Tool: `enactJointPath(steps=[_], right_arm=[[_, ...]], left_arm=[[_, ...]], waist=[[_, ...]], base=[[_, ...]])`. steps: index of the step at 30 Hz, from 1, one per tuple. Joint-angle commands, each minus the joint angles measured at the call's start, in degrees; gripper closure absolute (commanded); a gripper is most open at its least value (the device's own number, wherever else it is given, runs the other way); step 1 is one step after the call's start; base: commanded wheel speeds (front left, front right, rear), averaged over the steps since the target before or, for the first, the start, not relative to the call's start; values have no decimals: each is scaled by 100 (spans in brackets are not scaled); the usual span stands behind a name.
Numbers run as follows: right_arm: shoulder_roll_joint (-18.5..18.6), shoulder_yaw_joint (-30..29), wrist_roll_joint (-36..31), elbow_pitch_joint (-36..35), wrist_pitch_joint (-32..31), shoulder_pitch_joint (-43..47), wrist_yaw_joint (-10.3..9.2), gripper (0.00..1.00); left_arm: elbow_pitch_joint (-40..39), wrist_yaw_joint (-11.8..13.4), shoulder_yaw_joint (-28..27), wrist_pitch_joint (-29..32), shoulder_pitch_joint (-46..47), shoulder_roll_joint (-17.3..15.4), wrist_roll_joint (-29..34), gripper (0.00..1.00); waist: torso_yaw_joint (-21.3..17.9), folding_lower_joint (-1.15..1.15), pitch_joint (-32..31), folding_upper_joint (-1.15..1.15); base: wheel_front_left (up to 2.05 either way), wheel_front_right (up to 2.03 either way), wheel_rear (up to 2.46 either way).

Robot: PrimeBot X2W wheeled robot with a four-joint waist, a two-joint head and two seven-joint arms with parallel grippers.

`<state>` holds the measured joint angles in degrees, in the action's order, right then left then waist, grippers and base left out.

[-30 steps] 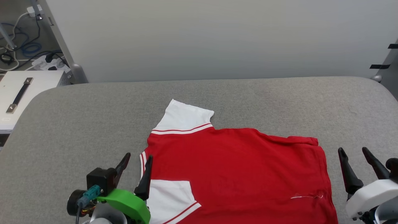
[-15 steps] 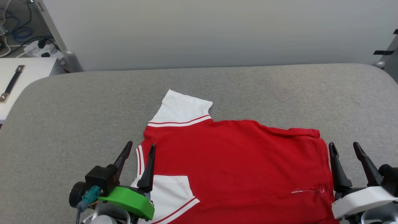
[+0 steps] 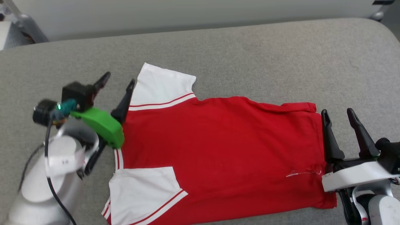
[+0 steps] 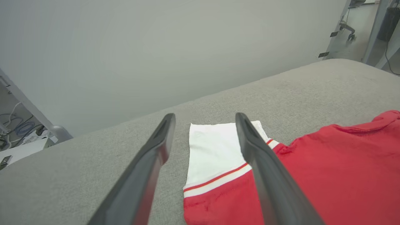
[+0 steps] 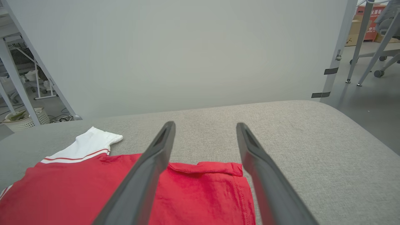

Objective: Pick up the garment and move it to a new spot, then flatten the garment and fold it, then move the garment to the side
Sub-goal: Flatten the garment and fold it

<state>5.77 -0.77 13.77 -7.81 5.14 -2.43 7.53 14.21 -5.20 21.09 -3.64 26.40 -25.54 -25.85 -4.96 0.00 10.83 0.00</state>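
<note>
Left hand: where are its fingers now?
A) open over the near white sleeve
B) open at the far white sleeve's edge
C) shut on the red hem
B: the left hand stands open at the far white sleeve of the garment, gripping nothing.

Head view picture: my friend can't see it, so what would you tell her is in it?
A red shirt with white sleeves lies flat on a grey padded table. The robot's left gripper is open beside the far sleeve, and its right gripper is open at the shirt's right edge. Neither one holds anything.
</note>
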Motion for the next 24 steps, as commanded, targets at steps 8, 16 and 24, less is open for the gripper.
enactJointPath(steps=[8, 16, 24], right_arm=[[-96, 241, 40, -42, 121, -545, -4, 0], [-181, 417, 98, 49, 270, -713, -4, 0], [-227, 528, 120, 136, 398, -820, -4, 0]], left_arm=[[1137, -223, 600, 2163, 2309, -503, -703, 0], [1904, -227, 1264, 4183, 3521, -828, -1593, 0], [2538, -228, 1497, 4404, 3905, -860, -1590, 0]], waist=[[-761, 0, 1051, 0], [-1092, 0, 1482, 0], [-1266, 0, 1761, 0]], base=[[0, 0, 0], [0, 0, 0], [0, 0, 0]])
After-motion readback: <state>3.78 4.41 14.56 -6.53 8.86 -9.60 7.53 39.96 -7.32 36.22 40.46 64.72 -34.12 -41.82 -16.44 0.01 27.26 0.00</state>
